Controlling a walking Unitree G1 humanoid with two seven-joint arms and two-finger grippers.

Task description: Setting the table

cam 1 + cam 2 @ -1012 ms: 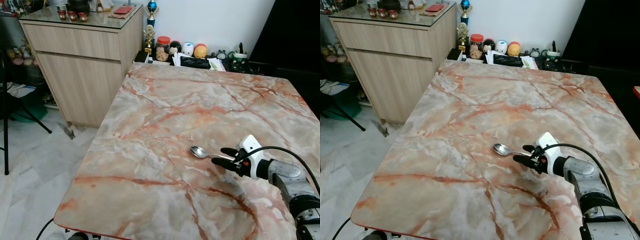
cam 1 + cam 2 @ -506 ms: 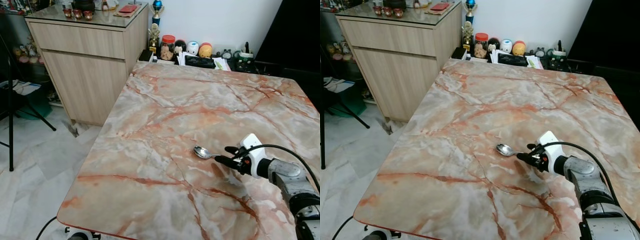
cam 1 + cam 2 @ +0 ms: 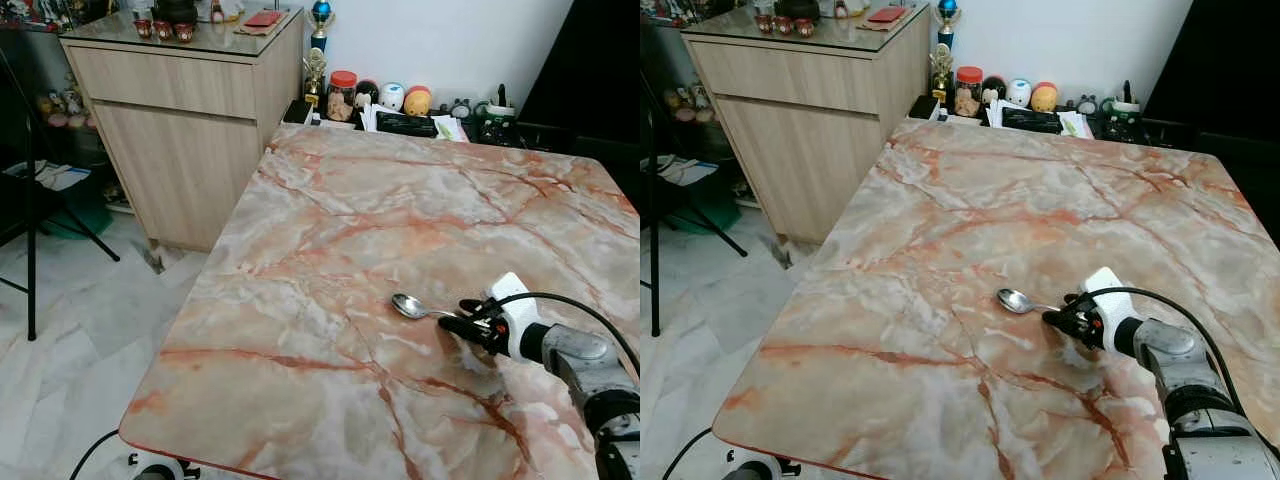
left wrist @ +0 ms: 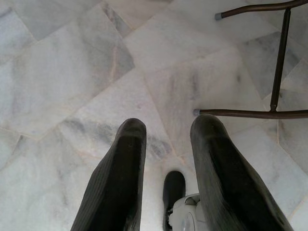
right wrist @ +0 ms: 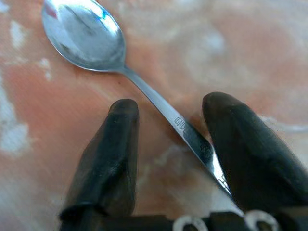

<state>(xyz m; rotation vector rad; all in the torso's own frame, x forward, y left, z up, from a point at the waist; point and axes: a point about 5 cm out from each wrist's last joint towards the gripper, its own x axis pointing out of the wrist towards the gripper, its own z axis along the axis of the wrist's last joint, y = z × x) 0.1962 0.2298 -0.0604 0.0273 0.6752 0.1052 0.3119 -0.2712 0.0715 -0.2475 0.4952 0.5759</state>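
1. Where the spoon [image 5: 144,91] lies flat on the marble table [image 3: 400,210], right of centre on the near half, bowl pointing left, the right gripper [image 5: 168,144] sits low over its handle.
2. Its fingers [image 5: 108,154] are spread, one on each side of the handle, with nothing gripped.
3. The spoon looks light, stiff and slick; lying flush on polished stone, it would likely skid or pivot under a pinch. The mid-handle seems the best hold.
4. The handle's end is hidden under the gripper.
5. The left gripper [image 4: 163,168] hangs idle above the floor [image 4: 72,72], fingers apart, holding nothing.
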